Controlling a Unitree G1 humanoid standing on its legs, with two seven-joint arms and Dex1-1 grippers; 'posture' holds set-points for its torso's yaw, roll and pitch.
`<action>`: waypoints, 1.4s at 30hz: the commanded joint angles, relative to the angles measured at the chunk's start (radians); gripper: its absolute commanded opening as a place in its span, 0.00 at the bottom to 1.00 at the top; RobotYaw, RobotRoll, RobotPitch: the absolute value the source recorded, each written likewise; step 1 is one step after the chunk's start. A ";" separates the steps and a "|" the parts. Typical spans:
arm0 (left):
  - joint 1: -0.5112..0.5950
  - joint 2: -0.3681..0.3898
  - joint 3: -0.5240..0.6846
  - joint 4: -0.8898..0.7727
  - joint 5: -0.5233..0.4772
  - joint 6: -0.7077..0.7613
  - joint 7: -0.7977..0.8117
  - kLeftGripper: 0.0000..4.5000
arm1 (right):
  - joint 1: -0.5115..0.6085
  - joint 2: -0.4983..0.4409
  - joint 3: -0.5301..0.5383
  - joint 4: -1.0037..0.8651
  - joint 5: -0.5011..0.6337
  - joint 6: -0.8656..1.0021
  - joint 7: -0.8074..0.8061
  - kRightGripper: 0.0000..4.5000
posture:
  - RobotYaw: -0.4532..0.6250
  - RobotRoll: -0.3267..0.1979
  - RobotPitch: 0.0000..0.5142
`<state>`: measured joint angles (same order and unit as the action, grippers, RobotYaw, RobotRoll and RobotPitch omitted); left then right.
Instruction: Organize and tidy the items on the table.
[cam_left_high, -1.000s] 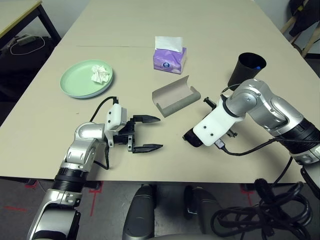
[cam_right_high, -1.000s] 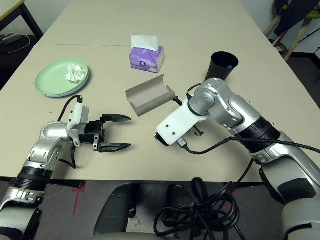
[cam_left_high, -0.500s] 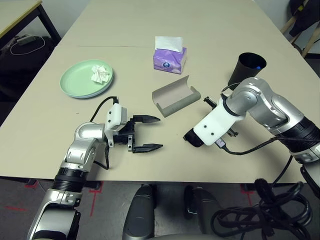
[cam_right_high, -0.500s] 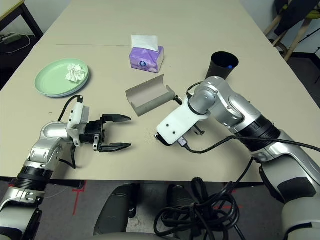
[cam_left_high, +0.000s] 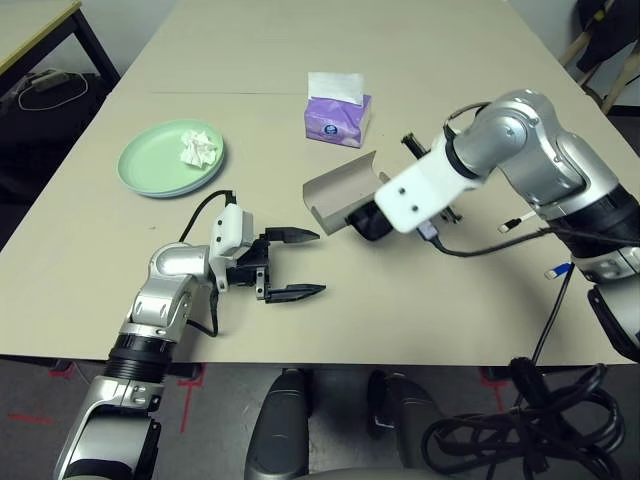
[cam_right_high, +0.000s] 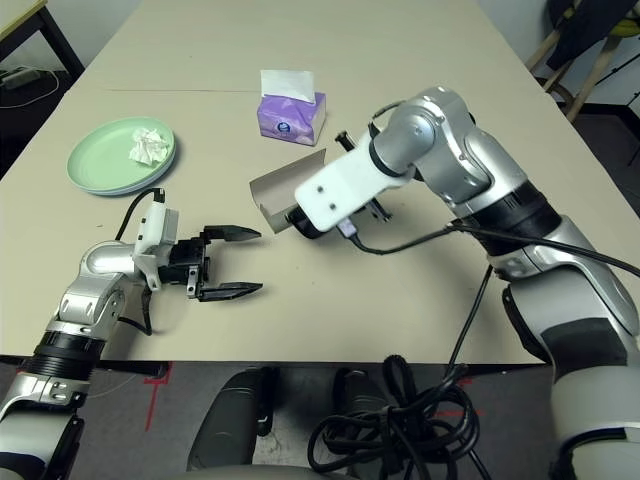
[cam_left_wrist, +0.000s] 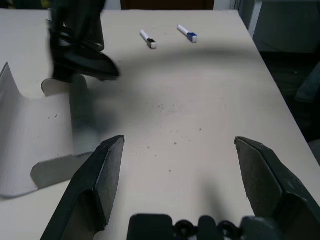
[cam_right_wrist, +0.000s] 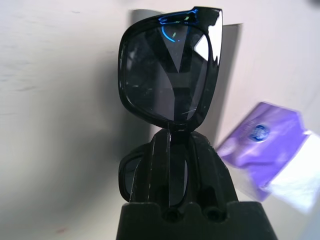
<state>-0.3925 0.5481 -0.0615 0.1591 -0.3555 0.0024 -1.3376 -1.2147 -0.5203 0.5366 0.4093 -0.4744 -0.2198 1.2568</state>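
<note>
My right gripper (cam_right_wrist: 172, 137) is clamped on the black sunglasses (cam_right_wrist: 167, 67), hanging over the open grey glasses case (cam_left_high: 335, 190) at frame centre. My left gripper (cam_left_high: 295, 264), jaws apart and empty, waits lower left. The tissue (cam_left_high: 197, 150) sits on the green plate (cam_left_high: 150, 172); two pens (cam_left_wrist: 147, 39) lie loose on the table (cam_left_high: 450, 60), so I judge casing the glasses and the pens remain.

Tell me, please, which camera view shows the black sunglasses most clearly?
The right wrist view: the black sunglasses face the camera, pinched at the bridge by the right gripper. The head views show just a dark shape under that hand at the grey case; the left wrist view shows them blurred.
</note>
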 joint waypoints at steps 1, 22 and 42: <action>0.012 0.019 -0.002 -0.044 -0.004 0.014 0.008 1.00 | -0.040 0.035 0.030 0.113 -0.057 -0.050 -0.081 0.08 | 0.60 0.62 0.30; 0.048 0.030 0.007 -0.104 -0.015 0.044 0.065 1.00 | -0.089 0.144 0.057 0.329 -0.171 -0.103 -0.246 0.08 | 0.61 0.62 0.32; 0.052 0.000 0.029 -0.118 -0.021 0.029 0.184 1.00 | 0.004 0.161 0.067 0.253 -0.176 -0.059 -0.258 0.08 | 0.62 0.62 0.32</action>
<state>-0.3554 0.5496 -0.0393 0.0653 -0.3661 0.0268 -1.1554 -1.2278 -0.3632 0.5885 0.6777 -0.6461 -0.2780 1.0006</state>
